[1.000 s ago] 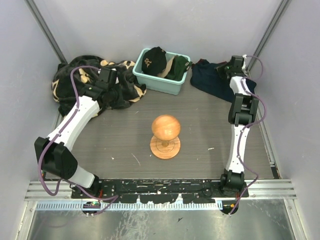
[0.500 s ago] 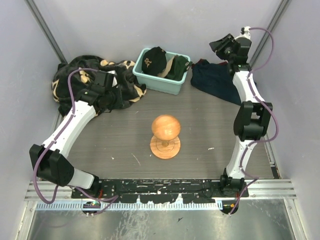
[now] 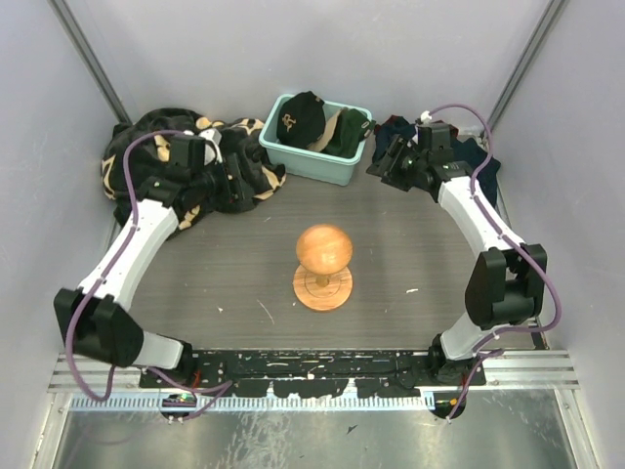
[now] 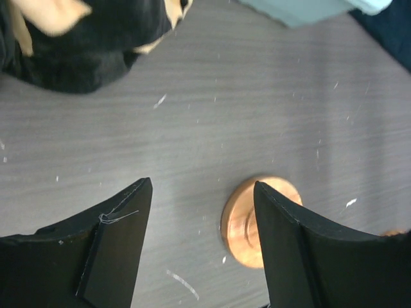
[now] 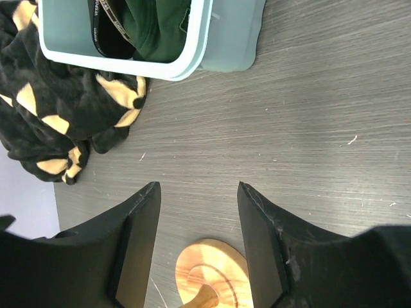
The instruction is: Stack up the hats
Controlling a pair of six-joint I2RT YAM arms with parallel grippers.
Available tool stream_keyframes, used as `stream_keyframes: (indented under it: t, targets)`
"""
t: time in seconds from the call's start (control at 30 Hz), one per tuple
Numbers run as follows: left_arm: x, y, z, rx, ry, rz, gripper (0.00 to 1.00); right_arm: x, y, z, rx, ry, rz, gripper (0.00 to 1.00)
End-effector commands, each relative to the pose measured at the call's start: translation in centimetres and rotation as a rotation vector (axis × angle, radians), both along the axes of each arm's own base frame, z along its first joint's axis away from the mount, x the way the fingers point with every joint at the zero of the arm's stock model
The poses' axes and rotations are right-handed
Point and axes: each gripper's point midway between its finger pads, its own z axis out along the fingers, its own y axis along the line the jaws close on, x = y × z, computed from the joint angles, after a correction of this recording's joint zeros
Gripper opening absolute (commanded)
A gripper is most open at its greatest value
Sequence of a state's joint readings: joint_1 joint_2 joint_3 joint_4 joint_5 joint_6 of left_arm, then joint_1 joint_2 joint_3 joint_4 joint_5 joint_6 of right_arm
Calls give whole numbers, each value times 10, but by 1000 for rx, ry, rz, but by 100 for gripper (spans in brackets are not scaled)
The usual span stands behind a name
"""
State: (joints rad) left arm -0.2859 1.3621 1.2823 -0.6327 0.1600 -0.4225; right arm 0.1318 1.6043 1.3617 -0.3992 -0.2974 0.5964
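Observation:
The hats lie in a teal bin [image 3: 311,161] at the back centre: a black cap with a tan logo [image 3: 300,117], a tan one [image 3: 326,130] and a dark green one [image 3: 350,133]. The right wrist view shows the dark green hat [image 5: 157,25] and the black cap [image 5: 103,29] inside the bin [image 5: 228,38]. My left gripper [image 3: 217,166] hangs over the blanket, open and empty [image 4: 201,186]. My right gripper [image 3: 386,164] hovers just right of the bin, open and empty [image 5: 198,187].
A wooden hat stand [image 3: 323,250] with a round base [image 5: 215,273] stands mid-table; its base [image 4: 241,224] also shows between the left fingers. A black blanket with tan marks [image 3: 156,161] lies back left. A dark navy cloth [image 3: 395,132] lies back right.
Both grippers have opened from shut. The right arm lifted off the navy cloth, then swung down and left to beside the bin. The left wrist rose a little over the blanket.

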Motion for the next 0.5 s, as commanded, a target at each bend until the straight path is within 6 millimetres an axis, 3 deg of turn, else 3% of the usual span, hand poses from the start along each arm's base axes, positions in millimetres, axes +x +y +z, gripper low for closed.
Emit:
stream_keyframes:
  t: [0.0,0.13,0.27,0.47]
  targets:
    - [47,-17,24,-89,-73,-9,72,22,3,16,3,-84,7,57]
    - [69,-28,31,-142,-57,1,70,52,12,5,62,-80,-15,57]
    - [75,-30,41,-142,-55,-5,69,81,26,-16,114,-39,-20,57]
    - [87,-24,36,-132,-58,-27,69,110,55,-7,159,-69,-17,56]
